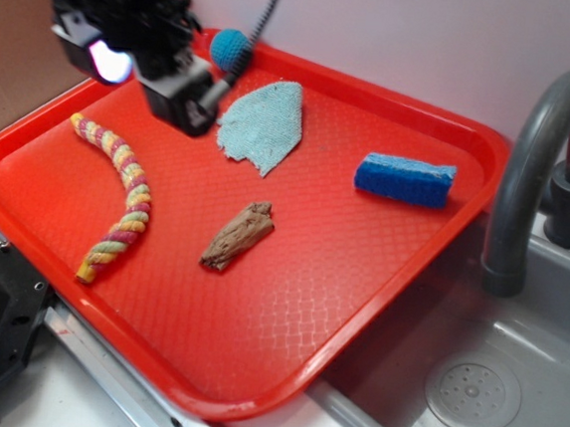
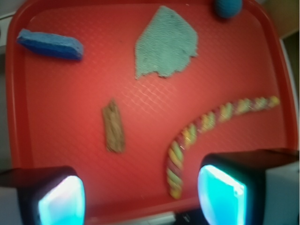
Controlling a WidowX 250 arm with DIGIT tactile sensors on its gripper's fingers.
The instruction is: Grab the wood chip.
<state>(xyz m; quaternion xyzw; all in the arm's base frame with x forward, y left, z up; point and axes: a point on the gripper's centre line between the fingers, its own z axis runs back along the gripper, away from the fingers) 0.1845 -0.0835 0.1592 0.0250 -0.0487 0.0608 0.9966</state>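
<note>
Gripper (image 2: pixel 140 197) wide open, empty, hovering upper left of exterior frame; wood chip (image 1: pixel 237 234) mid-tray (image 1: pixel 356 310), well apart; approach step, next needs travel over chip, then descent.

exterior: fixed, high oblique from off the red tray (image 1: pixel 443 237), whole tray and sink in frame | wrist: on arm, near-vertical down at the tray (image 2: pixel 56 187), closer | shared: tray floor, wood chip (image 1: pixel 237 235) (image 2: pixel 114 126)

Rough, splintery wood chip (image 1: pixel 237 235) lies on a glossy, diamond-textured plastic tray (image 1: pixel 356 310) beside woven cloth (image 1: pixel 263 122).
</note>
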